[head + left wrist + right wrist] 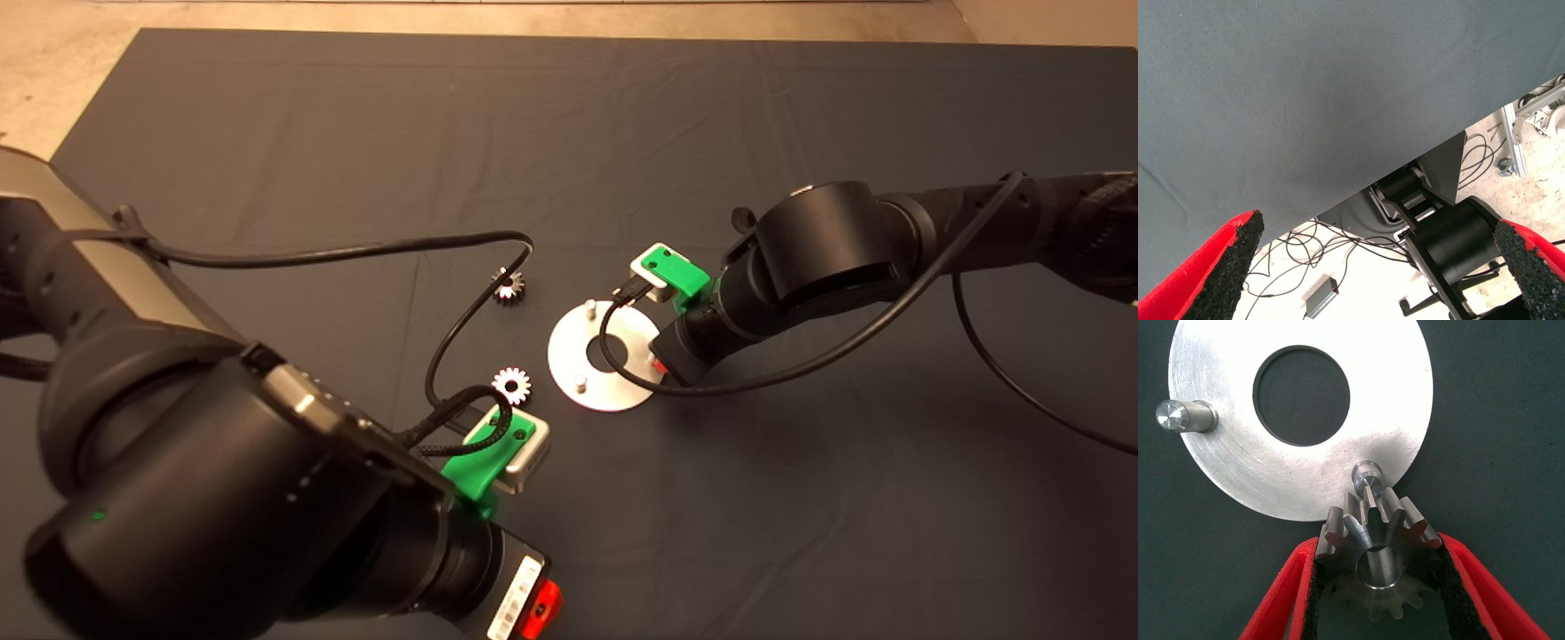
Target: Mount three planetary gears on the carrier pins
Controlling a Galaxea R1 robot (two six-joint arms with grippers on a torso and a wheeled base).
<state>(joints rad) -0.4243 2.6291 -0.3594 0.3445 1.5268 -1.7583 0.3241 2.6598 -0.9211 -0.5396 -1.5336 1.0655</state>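
Observation:
My right gripper (1378, 550) is shut on one planetary gear (1375, 553), a small steel toothed wheel with its centre hole showing. The gear hangs just beside one carrier pin (1368, 477) at the rim of the silver disc (1225, 470), not over it. A second pin (1185, 415) stands across the disc. From above, the right gripper (660, 361) hovers over the disc's right edge (569, 351), and two pins (589, 308) (580, 384) show on the disc's left half. Two more gears lie on the mat: one (511, 384) by the disc's left rim, one (508, 285) further back. My left gripper (1378, 240) is open and holds nothing.
The left arm fills the lower left of the head view, its gripper (544, 607) near the front edge of the dark mat (800, 498). Black cables loop over the mat by the gears and across the disc. Floor, cables and a machine base show past the mat edge.

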